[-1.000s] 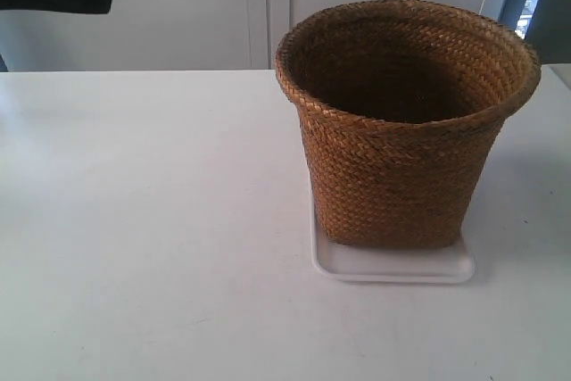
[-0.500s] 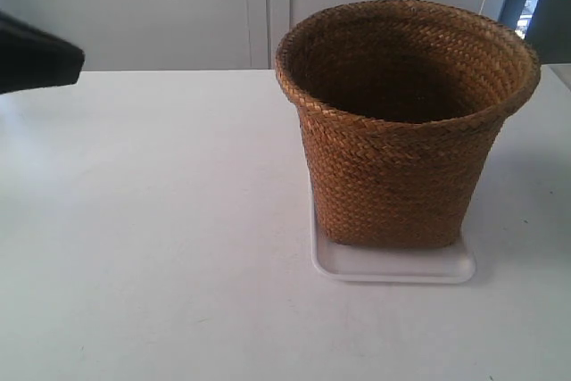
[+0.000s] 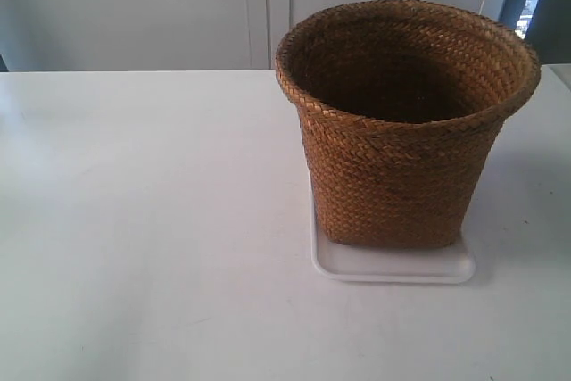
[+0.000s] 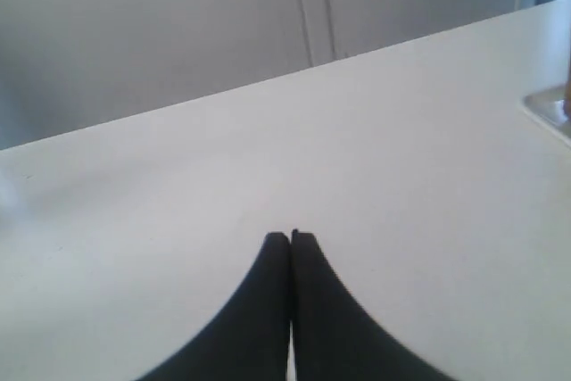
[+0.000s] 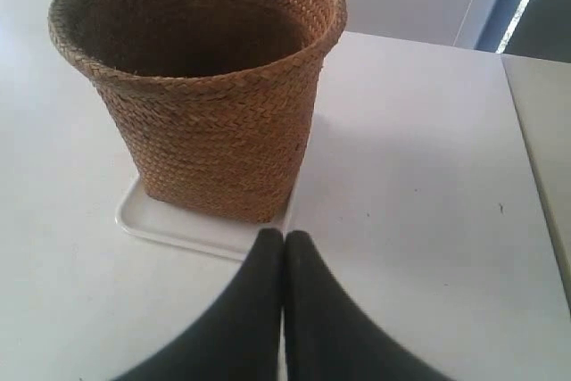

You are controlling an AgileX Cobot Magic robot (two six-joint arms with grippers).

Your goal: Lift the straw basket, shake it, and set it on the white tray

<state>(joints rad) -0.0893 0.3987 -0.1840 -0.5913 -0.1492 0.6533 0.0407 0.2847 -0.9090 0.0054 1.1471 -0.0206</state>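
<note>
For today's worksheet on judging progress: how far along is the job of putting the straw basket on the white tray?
Done: the straw basket stands upright on the white tray. In hand: nothing; the left gripper and right gripper are shut, empty, clear of the basket. Left: nothing visible; shaking unverifiable.

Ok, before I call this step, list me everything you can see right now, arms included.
straw basket: 1, brown woven, dark inside; upright on the white tray, toward the exterior view's right.
white tray: 1, glossy white; flat on the table under the basket, its near edge showing.
table: 1, white; under everything.
wall panels: pale grey; behind the table.
left tool: 1, black; fingers shut and empty, over bare table, the tray's corner at the edge of its view.
right tool: 1, black; fingers shut and empty, pointing at the basket and tray, gripping neither.
</note>
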